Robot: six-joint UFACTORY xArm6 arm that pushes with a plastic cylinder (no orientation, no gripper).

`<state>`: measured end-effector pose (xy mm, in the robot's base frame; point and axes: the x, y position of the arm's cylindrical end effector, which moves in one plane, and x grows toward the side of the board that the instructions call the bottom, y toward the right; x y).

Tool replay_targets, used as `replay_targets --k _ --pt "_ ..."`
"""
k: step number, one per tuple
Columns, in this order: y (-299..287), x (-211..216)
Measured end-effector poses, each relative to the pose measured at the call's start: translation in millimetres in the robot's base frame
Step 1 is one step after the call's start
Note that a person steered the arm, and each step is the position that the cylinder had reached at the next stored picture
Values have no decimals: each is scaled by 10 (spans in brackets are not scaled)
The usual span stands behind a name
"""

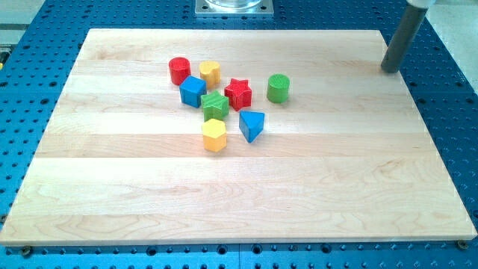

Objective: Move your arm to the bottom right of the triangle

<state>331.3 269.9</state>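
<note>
my tip (pixel 390 69) stood at the view's top right, just at the right edge of the wooden board (pixel 112 202), well apart from every block. the rod had no jaws at all, only a plain straight end, so there was nothing spread or pinched.

the blue triangle (pixel 252 125) lay a little above the board's middle, at the lower right of a loose cluster. just to its left sat the yellow hexagon (pixel 214 134), the lowest block of the group. above the hexagon was a green block (pixel 215 105) whose shape i could not make out for sure, touching or nearly touching the red star (pixel 238 93) on its upper right. the blue cube (pixel 192 91) sat to the green block's upper left. a red cylinder (pixel 178 70) and a small yellow block (pixel 210 72) were at the top of the cluster, side by side. a green cylinder (pixel 278 88) stood alone on the right, near the star.

the triangle was far to the lower left of my tip. the board rested on a blue perforated table (pixel 30 82).
</note>
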Motion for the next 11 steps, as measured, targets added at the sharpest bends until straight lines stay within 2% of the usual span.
replay_targets --k 1,2,3,5,7,8,9,11 --pt "-191 189" --pt "-378 189" --pt "-976 54" --pt "-1212 181" --pt "-1451 1495" --pt "-2003 1742" --pt "-2361 1749" --pt "-1597 1560"
